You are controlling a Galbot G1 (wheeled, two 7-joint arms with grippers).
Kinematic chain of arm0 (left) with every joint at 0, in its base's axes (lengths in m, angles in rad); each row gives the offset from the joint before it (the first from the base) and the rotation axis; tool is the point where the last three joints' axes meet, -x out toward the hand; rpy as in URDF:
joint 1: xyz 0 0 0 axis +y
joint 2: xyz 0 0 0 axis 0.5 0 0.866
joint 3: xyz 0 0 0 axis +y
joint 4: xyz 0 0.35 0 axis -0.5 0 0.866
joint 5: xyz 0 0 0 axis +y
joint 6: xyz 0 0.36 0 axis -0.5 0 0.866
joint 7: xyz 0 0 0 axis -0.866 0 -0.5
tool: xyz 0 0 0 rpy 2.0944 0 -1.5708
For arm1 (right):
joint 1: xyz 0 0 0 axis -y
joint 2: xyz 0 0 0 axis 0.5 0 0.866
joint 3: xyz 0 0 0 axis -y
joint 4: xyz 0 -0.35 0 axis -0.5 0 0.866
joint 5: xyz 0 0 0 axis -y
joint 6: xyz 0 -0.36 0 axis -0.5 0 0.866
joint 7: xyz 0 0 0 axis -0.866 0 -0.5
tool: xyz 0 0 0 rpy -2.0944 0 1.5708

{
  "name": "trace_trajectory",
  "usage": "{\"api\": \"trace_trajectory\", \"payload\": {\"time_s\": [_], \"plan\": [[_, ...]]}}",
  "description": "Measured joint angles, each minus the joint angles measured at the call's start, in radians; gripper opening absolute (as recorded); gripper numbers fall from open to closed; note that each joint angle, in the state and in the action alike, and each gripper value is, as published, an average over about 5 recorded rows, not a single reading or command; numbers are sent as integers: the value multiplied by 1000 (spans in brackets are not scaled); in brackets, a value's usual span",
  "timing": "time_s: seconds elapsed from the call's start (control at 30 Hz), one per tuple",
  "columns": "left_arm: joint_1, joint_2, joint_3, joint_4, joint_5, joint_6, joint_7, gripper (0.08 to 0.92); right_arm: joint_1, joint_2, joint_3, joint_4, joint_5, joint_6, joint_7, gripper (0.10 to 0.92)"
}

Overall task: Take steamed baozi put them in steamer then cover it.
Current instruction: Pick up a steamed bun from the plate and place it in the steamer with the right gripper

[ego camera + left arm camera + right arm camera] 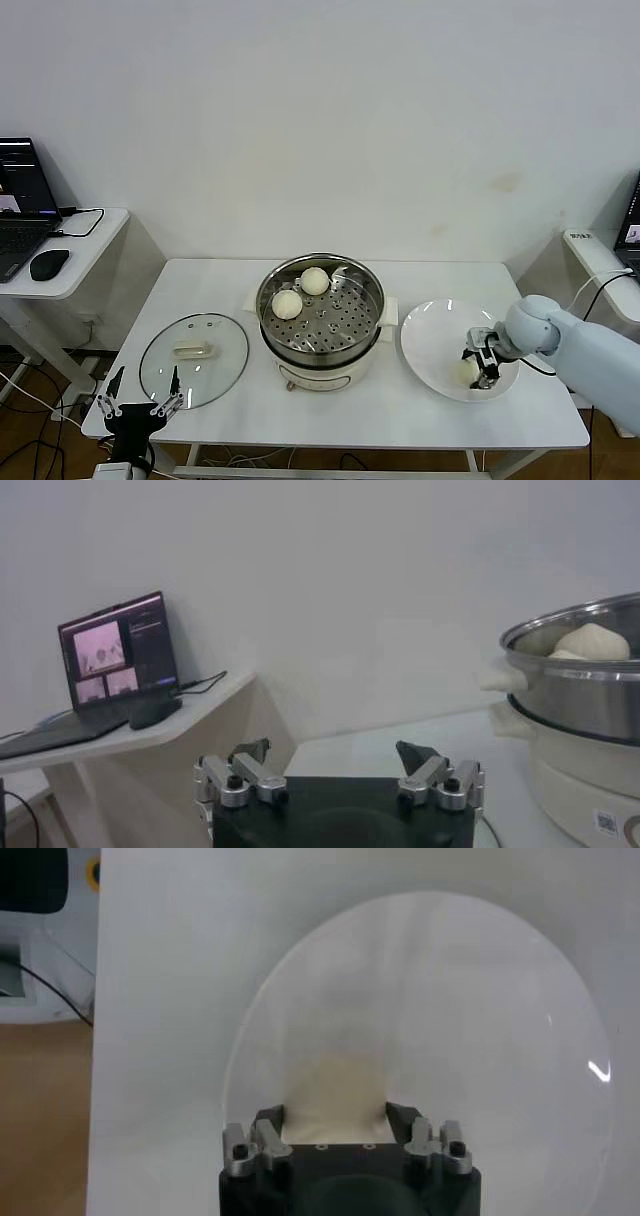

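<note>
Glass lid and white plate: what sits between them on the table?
The steamer, two baozi on its tray, sits between lid and plate, per head view.

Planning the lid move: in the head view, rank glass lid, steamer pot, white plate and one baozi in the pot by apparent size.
1. Steamer pot, white plate and glass lid: too alike to rank.
2. Baozi: clearly smallest.

Before me stands a white table [230, 290] against a plain white wall [320, 120]. A white plate [430, 340] rests on its right portion. To my left, a side desk [90, 245] carries an open laptop [18, 205], a black mouse [49, 264] just beside it, and a black cable [85, 222].
</note>
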Motion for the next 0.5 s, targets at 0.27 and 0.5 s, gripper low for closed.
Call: {"api": "trace_trajectory", "payload": {"time_s": [0.27, 0.5], "plan": [[-9, 10, -4, -7, -4, 0, 0, 823, 113, -24, -66, 30, 62, -11, -14, 619], [-10, 21, -5, -14, -10, 0, -1, 823, 281, -22, -145, 58, 151, -19, -28, 619]]}}
